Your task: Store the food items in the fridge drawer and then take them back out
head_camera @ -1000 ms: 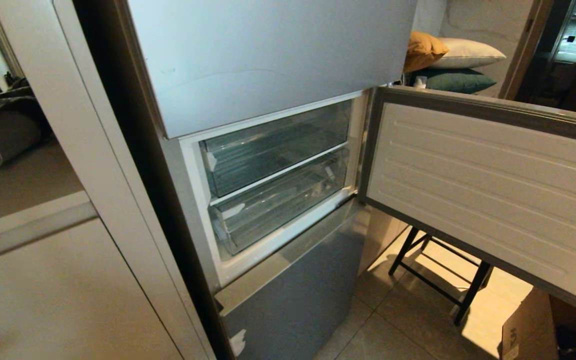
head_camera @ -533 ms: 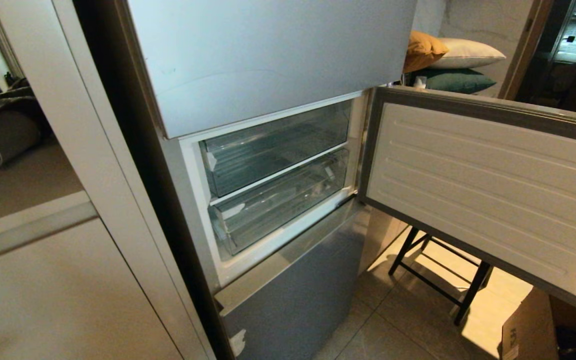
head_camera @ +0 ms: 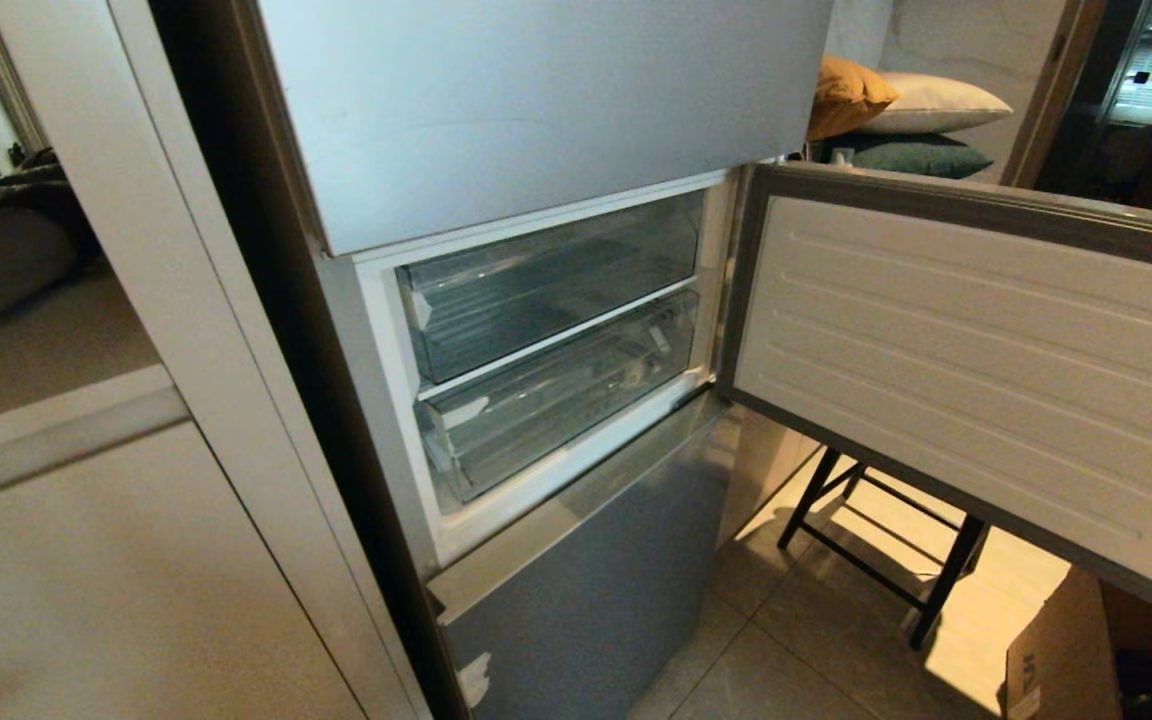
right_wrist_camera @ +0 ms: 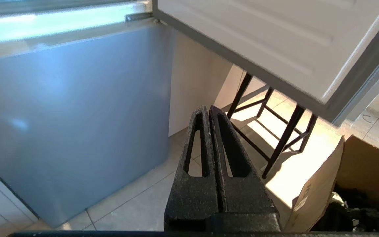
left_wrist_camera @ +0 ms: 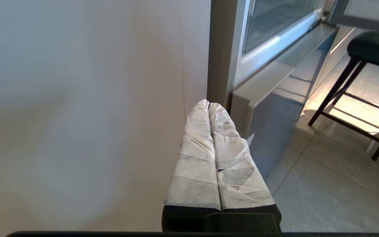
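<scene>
Your right gripper has its two black fingers pressed flat together, nothing between them, and it's hanging low in front of the fridge's lower silver door, pointing toward the tiled floor. The left gripper is the same deal: the white-wrapped fingers sit tight against each other with nothing in them, just beside the white cabinet panel and near the fridge's bottom left corner. Neither arm shows up in the head view.

Now the containers. The middle compartment's door is swung wide open to the right, ribbed white inside face toward you. Inside you've got two clear plastic bins stacked one above the other: the upper drawer and the lower drawer, both pushed all the way in. Through the fronts all you can make out is ribbed plastic and some glare; no potato or pepper shows in either one, or anywhere else in the three views, so where the food is can't be told from here.

Other stuff around: a black-legged stool under the open door, an open cardboard box at the bottom right, and pillows piled behind the fridge.
</scene>
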Available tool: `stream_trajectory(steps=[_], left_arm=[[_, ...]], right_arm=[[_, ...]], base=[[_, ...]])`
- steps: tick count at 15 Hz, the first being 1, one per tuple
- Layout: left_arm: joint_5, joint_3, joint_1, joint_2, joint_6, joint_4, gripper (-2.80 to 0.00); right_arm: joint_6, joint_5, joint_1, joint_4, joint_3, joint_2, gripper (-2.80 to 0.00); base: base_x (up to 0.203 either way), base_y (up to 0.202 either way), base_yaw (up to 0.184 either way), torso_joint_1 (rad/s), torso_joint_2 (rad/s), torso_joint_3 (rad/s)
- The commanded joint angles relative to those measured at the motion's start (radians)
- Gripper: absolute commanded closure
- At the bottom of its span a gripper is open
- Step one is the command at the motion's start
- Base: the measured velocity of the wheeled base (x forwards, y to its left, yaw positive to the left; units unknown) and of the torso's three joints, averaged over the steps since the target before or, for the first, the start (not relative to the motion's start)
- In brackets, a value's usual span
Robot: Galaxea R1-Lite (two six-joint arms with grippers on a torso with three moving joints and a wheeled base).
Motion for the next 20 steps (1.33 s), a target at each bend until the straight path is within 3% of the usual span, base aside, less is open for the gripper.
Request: stream_trajectory(steps=[1, 8, 20], left_arm=[[0.0, 0.011, 0.0, 0.0, 0.0, 0.0, 0.0], [0.0, 0.011, 0.0, 0.0, 0.0, 0.0, 0.0], [0.0, 0.011, 0.0, 0.0, 0.0, 0.0, 0.0]], right_arm=[[-0.003, 0.002, 0.0, 0.001, 0.0, 0.0, 0.0], [-0.002, 0.001, 0.0, 0.001, 0.0, -0.001, 0.0], [-0.001, 0.001, 0.0, 0.001, 0.0, 0.001, 0.0]], base=[[0.0, 0.0, 0.0, -0.175, 0.49, 0.302], [0.0, 0.0, 0.0, -0.166, 0.48, 0.313], [0.0, 0.0, 0.017, -0.006, 0.03, 0.017]])
